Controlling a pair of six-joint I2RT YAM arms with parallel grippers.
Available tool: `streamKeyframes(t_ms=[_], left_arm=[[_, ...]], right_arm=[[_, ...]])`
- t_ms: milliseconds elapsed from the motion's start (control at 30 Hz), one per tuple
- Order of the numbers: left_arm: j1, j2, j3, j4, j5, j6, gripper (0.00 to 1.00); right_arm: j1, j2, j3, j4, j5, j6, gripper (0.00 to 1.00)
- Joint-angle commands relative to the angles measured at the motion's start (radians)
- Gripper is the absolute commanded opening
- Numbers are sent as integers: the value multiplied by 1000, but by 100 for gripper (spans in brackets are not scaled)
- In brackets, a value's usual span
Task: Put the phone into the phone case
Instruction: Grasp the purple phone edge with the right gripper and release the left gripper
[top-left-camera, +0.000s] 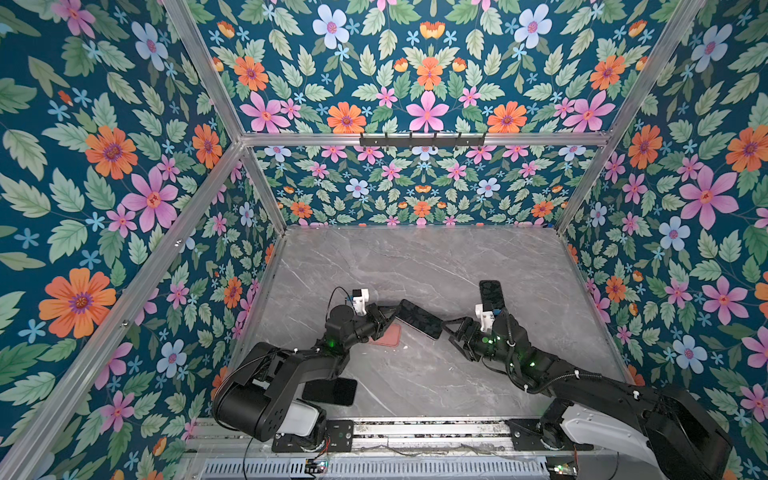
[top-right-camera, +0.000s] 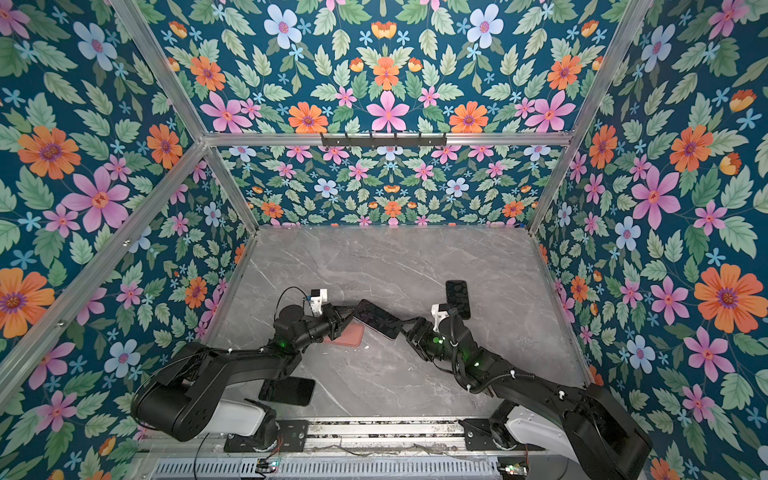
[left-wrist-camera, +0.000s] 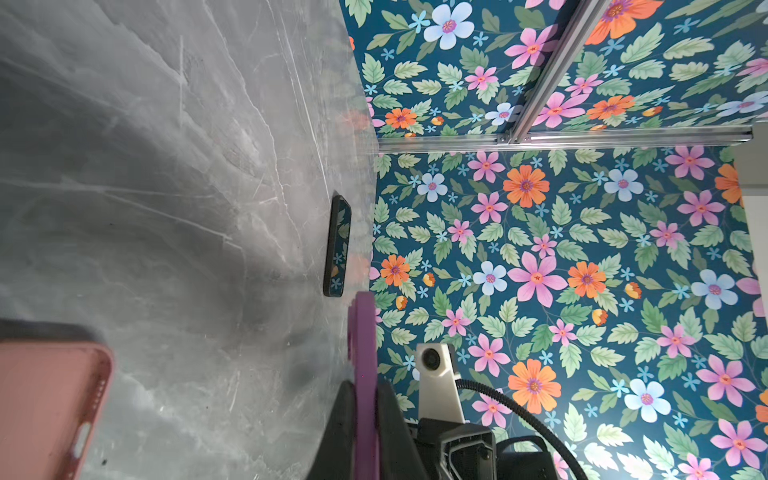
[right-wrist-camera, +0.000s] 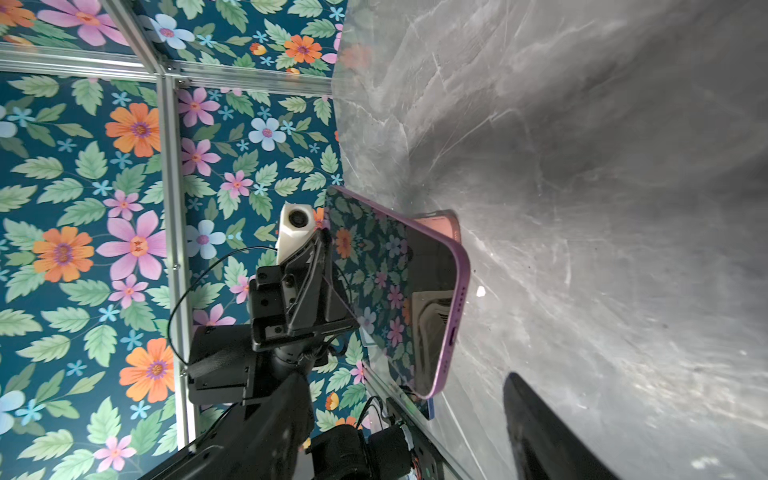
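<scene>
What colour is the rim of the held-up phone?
The phone has a purple rim, clearest in the right wrist view.

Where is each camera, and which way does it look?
Top views: high up, looking down at the grey table; left arm and right arm show.
Left wrist: on the left arm, looking across the table past the pink case; the left end effector clamps the purple phone.
Right wrist: on the right arm, facing the left arm; one own finger shows.
Shared: both wrists see purple phone and pink case.

A spare dark phone (top-left-camera: 490, 293) lies far right on the marbled counter (top-left-camera: 415, 262); a second dark phone (top-left-camera: 336, 392) lies near left, partly hidden.
</scene>
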Motion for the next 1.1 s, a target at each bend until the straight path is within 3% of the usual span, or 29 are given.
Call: streamKeyframes(t_ms=[0,333,633,1067], left_arm=[[-5,11,-8,126,-10,-52,0],[-21,117,-30,371,-12,-176,0],[-34,123,-31,388,-10,-187,0],[-34,125,-29,401,-6,-197,0]], right_arm=[[0,1,-9,87,24,50,74],[1,76,-35,217,26,55,64],[-5,95,-35,268,44,34,48],[-30,118,-8,274,29,27,37]])
